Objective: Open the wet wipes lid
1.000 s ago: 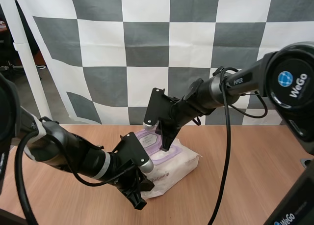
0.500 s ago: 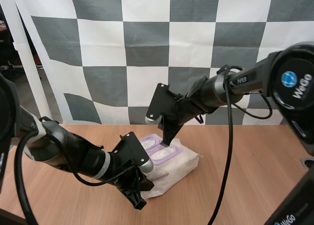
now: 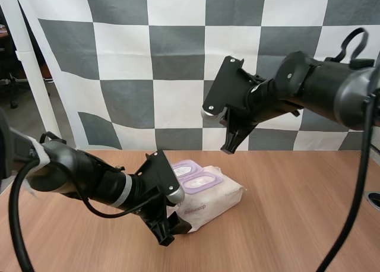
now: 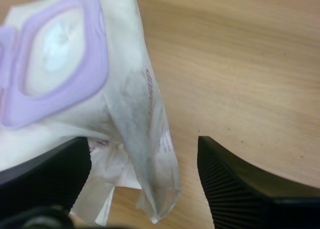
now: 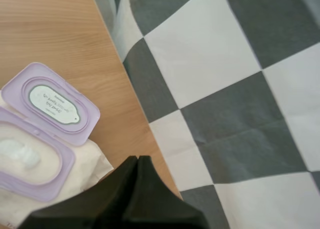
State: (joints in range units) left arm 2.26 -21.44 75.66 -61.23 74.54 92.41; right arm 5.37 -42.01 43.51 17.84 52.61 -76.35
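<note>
And there it is: the lid (image 5: 55,106) of the wet wipes pack (image 3: 217,196) lies flipped right over, hinged back on the pack's far side, its printed inner face turned up. Beside it the purple-rimmed opening (image 5: 22,159) is bare, and we can see a white wipe (image 4: 52,44) sitting in it. By our reckoning the job named in the task is done; nothing on the pack is left to open.

The pack itself lies flat on the worktop (image 3: 297,218). Our left gripper (image 3: 168,229) sits low at the pack's near end, fingers apart and ribbed faces turned to each other, with the pack's crimped end seam poking in between them. One finger (image 4: 45,174) looks to be against the wrapper. The other (image 4: 245,189) stands clear of it with bare wood in the gap, so we call that a loose bracket, not a clamp.

Our right gripper (image 3: 229,146) hangs well above the pack, toward its far side, fingers pressed together as one dark wedge and carrying nothing. From its wrist camera we look down past the tips onto the open lid.

What's left, as we judge it? Only tidying: draw the left gripper away from the pack's near end without dragging the wrapper. The lid looks set to lie open untouched.
</note>
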